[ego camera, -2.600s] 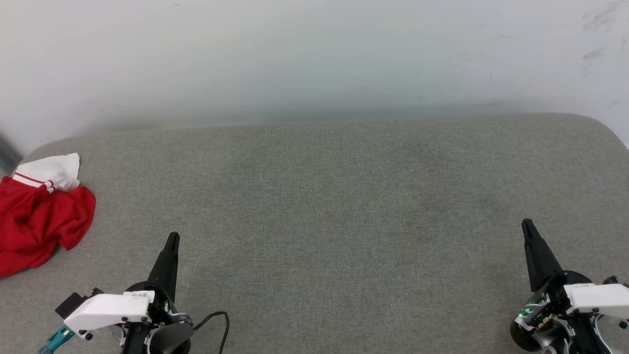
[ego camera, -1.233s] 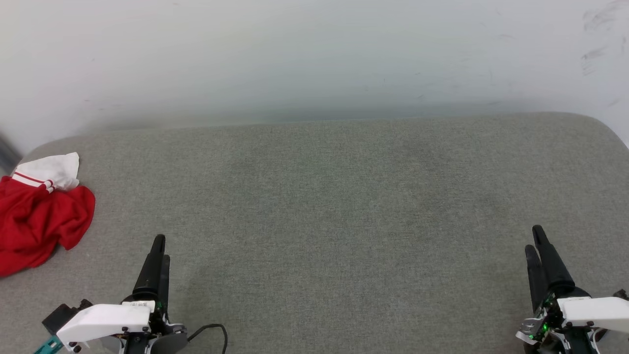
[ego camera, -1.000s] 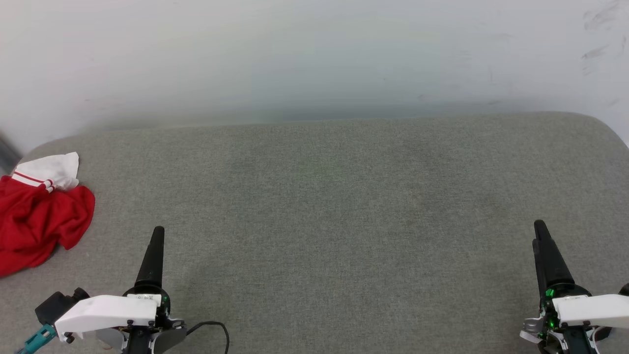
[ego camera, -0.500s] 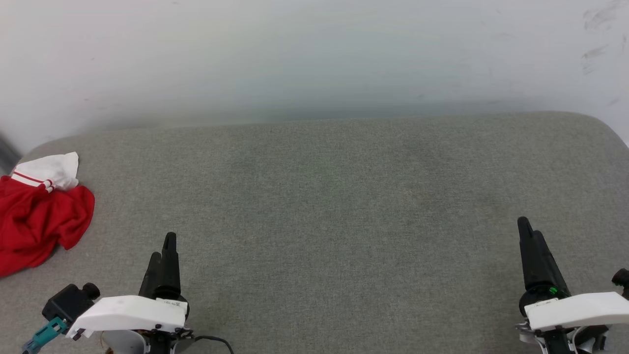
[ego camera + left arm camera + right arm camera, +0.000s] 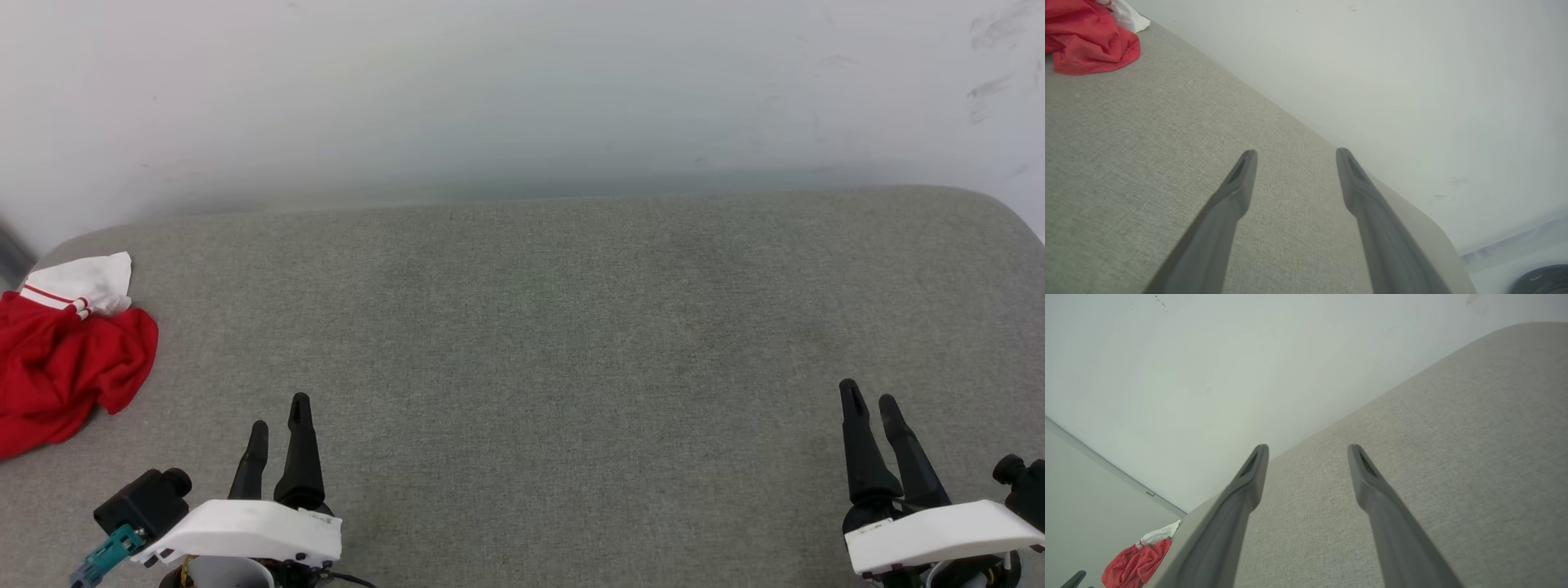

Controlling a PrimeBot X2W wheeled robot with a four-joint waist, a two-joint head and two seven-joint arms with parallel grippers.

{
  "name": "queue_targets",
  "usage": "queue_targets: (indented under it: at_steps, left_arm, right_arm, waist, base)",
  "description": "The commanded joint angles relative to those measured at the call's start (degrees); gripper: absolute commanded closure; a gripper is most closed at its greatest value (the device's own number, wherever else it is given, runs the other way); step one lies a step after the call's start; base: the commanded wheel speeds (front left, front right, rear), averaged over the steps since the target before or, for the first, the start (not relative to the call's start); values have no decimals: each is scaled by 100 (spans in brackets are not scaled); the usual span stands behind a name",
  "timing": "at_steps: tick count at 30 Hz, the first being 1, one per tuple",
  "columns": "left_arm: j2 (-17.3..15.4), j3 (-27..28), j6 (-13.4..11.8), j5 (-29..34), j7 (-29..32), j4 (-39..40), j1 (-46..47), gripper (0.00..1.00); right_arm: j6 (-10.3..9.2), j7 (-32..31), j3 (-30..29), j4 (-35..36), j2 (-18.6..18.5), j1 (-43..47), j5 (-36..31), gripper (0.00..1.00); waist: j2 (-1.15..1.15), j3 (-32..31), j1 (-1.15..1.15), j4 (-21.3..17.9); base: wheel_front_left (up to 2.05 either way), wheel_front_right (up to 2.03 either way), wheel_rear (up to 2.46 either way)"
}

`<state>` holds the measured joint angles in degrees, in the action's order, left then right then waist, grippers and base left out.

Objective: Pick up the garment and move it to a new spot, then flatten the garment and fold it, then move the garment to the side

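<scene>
The garment [image 5: 65, 359] lies crumpled at the far left edge of the grey padded surface [image 5: 555, 327], red with a white striped sleeve on top. It also shows as a red heap in the left wrist view, garment [image 5: 1086, 41], and small and distant in the right wrist view, garment [image 5: 1137, 561]. My left gripper [image 5: 279, 412] hovers low at the front left, open and empty, well to the right of the garment. My right gripper [image 5: 867, 394] stands open and empty at the front right. Both pairs of fingers, left gripper [image 5: 1293, 154] and right gripper [image 5: 1306, 449], have bare fabric between them.
A pale wall [image 5: 522, 98] rises directly behind the padded surface. The surface's rounded corners sit at back left and back right, and its left edge runs under the garment. A dark fingertip [image 5: 1073, 578] shows at the right wrist view's lower left.
Both wrists have rolled, so each gripper's two fingers now show side by side instead of overlapping. Both grippers sit slightly lower in the head view. The garment has not moved.
</scene>
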<state>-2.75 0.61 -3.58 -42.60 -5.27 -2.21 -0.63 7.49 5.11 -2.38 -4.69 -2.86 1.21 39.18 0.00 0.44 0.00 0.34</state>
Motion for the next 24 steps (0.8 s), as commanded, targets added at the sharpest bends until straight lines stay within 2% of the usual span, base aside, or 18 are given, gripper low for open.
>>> queue_targets:
  at_steps: [1, 24]
  left_arm:
    - [-14, -20, -43, 187, -55, 102, 23, 0]
    - [-15, -246, -199, 1676, -407, 265, -192, 0]
  right_arm:
    - [0, 73, 19, 107, -8, -27, -201, 0]
    - [0, 421, 121, 247, -6, 208, -1615, 0]
  waist:
    - [0, 4, 0, 1]
    - [0, -3, 0, 41]
  base:
    - [0, 0, 0]
    - [0, 0, 0]
